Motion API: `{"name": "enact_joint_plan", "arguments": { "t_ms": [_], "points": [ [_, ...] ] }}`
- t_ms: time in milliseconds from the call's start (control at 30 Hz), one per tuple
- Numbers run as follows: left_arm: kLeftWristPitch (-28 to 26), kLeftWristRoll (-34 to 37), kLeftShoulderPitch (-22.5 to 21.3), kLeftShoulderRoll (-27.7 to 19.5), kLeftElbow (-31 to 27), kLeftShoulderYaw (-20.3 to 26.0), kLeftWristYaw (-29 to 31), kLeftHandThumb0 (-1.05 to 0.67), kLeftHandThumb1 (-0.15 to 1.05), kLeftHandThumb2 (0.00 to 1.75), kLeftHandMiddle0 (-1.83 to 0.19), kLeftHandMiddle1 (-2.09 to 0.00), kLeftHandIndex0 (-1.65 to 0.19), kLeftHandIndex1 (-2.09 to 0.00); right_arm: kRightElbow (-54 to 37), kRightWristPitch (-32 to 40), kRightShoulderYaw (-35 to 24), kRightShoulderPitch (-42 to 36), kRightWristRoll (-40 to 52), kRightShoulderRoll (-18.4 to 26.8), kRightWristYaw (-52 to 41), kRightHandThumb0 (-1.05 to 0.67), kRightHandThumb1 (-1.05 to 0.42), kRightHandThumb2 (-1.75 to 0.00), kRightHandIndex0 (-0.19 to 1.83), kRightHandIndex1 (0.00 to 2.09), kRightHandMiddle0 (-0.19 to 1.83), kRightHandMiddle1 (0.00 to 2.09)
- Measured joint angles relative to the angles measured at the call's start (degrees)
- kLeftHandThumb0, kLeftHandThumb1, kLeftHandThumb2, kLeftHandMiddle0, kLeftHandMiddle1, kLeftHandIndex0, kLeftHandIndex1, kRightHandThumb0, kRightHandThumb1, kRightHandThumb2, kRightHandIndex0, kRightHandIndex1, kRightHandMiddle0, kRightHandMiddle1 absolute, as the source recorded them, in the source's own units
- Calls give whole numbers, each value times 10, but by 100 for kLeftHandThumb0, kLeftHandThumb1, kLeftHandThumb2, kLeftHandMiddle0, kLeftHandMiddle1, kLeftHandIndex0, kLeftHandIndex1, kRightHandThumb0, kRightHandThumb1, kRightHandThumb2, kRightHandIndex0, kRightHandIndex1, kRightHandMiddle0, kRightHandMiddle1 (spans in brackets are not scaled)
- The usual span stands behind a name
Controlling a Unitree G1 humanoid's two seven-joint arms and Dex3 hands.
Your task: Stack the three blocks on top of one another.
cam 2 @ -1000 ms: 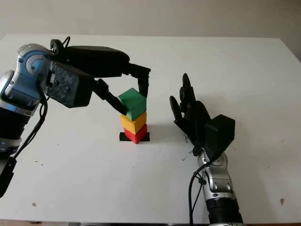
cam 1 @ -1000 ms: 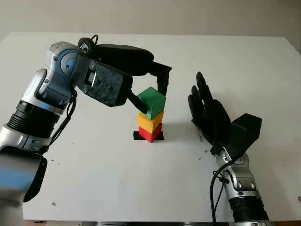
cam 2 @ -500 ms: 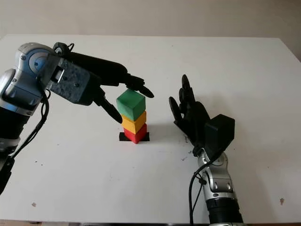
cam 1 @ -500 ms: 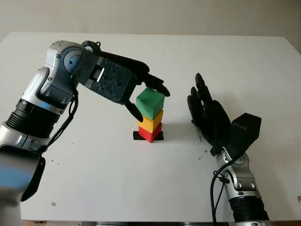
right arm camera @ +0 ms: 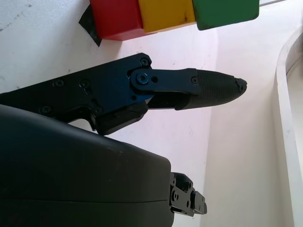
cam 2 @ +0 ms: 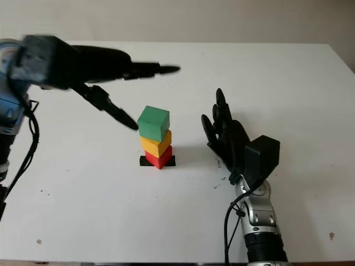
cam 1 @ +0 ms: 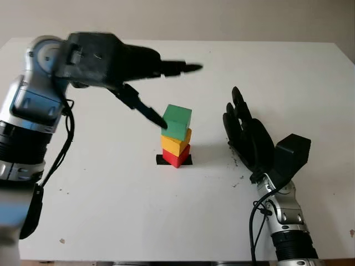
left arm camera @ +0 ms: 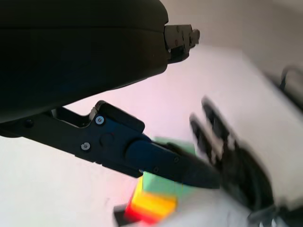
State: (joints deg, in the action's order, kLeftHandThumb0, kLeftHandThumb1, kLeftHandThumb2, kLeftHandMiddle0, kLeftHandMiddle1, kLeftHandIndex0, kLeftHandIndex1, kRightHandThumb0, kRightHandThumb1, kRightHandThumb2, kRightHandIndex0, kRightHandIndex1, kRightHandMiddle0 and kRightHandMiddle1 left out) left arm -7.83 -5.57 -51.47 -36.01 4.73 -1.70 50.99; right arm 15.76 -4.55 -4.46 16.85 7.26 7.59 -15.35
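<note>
Now: green block (cam 1: 177, 121) tops yellow block (cam 1: 176, 143), red block (cam 1: 177, 157) | left hand (cam 1: 158, 83) open, empty, upper-left of stack, nearer | right hand (cam 1: 247, 136) open, frame right — you judge stack done.

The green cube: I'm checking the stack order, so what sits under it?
Under the green cube sits the yellow cube, then the red cube on a black square marker on the white table. The covered faces between blocks can't be seen.

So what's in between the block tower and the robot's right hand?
Nothing: in the left eye view, just bare white table separates the block tower from the open right hand.
</note>
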Motion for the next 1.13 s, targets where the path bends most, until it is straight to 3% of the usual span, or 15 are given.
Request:
{"name": "enact_joint_plan", "arguments": {
  "t_ms": [133,300,467,833,1133],
  "points": [
    [34,-5,68,8,-7,41,-118,-92,105,70,19,0,19,0,7,-9,-5,3,1,4,-2,-79,-105,-44,-19,0,-15,6],
    [59,12,111,34,15,80,-226,-86,105,66,19,0,19,0,18,-10,-5,17,3,4,-7,-78,-105,-44,-19,0,-17,5],
    [89,107,166,115,56,161,-323,-83,105,70,19,0,19,0,30,-24,-10,19,5,4,-7,-79,-105,-46,-19,0,-18,5],
    [184,173,334,221,66,180,-369,-80,105,72,19,0,19,0,57,-49,-20,28,7,2,5,-77,-105,-54,-19,0,-19,0],
    [226,184,412,274,42,160,-379,-79,105,73,19,0,19,0,57,-54,-21,29,17,-11,15,-75,-105,-58,-19,0,-19,0]
  ]
}}
